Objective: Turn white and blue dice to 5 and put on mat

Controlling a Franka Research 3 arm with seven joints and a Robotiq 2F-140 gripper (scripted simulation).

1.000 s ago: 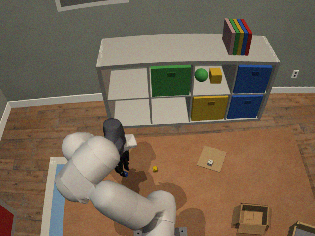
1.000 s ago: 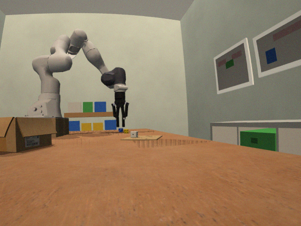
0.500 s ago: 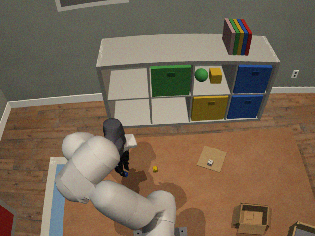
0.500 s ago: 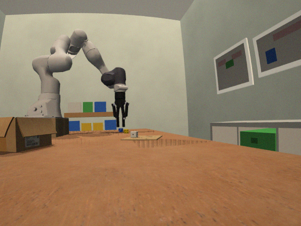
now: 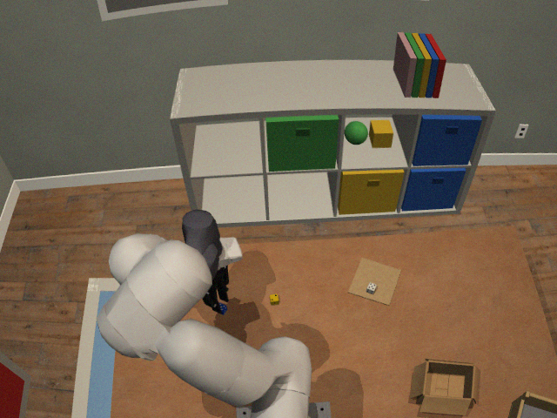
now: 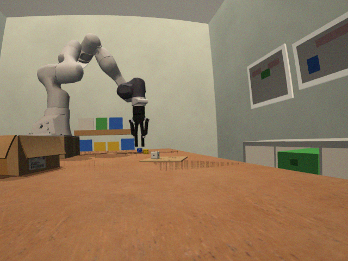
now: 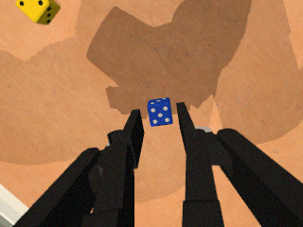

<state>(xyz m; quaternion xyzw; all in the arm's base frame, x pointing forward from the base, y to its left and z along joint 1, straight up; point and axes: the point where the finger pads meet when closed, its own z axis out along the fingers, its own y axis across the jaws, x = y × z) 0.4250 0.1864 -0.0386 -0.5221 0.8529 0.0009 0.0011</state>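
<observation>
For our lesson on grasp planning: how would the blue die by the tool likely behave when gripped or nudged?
The blue die looks like a stiff, flat-faced cube, so it should sit flat, not roll. Being small, it is probably light and may slide on the rug. The tool, partly open, hangs above it; off-centre contact could tip it.

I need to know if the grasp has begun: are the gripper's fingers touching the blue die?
Apart. The exterior view shows the gripper hanging above the blue die, with wall visible between them.
</observation>
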